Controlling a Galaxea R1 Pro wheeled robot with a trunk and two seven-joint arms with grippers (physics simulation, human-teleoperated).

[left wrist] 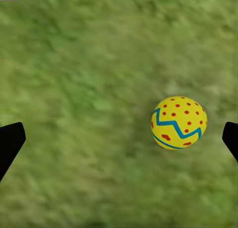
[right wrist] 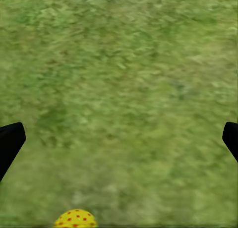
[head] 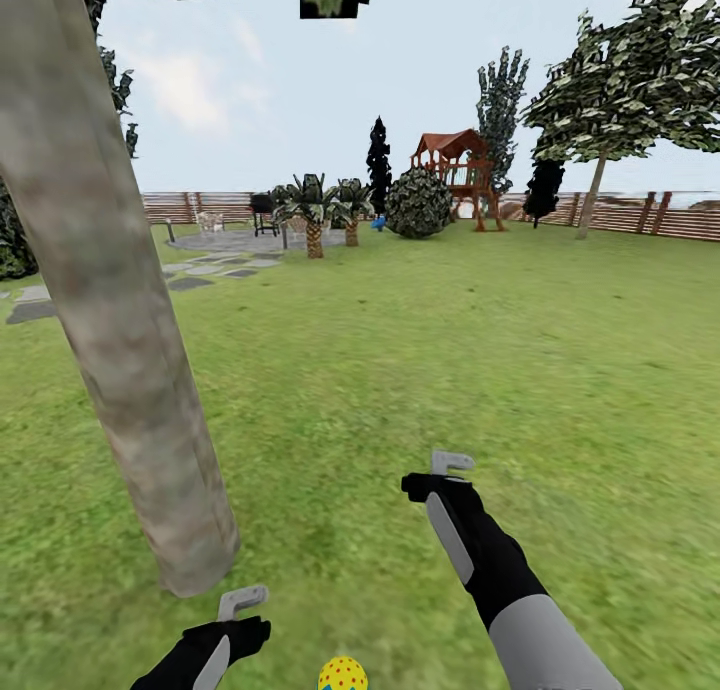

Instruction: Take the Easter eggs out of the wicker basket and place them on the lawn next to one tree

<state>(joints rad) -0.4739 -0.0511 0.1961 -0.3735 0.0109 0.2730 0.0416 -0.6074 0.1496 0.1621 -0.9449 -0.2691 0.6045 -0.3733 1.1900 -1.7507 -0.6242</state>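
- One Easter egg [head: 342, 674] is lying on the lawn [head: 400, 370] at the bottom edge of the head view, near the foot of the tree [head: 120, 340], a little to its right.
- Left wrist view is showing the same kind of egg [left wrist: 179, 122]: yellow, red dots, blue-green zigzag band, sitting on grass, nothing touching it.
- Right wrist view is catching the top of a yellow red-dotted egg [right wrist: 75, 219] at the frame edge, also on grass; can't tell whether it's the same egg.
- Left gripper [head: 243, 602] is hovering just right of the trunk base, with the egg just beside it. Jaws are standing spread wide; the fingertips [left wrist: 11, 141] are sitting at opposite edges of the wrist frame, holding nothing.
- Right gripper [head: 452, 462] is hanging further out over bare grass, to the right of the tree and well apart from the trunk. Jaws are also spread wide, with the fingertips [right wrist: 11, 141] at the frame edges, holding nothing.
- Trunk is thick, pale grey-brown, and leaning, running from the top left down to the grass at lower left.
- Background: grey stepping-stone path [head: 190, 270] at left, short palms [head: 315, 210], round bush [head: 418, 203], red playset [head: 458, 175], second leafy tree [head: 620, 90] at right, slatted fence [head: 640, 215] along the back.
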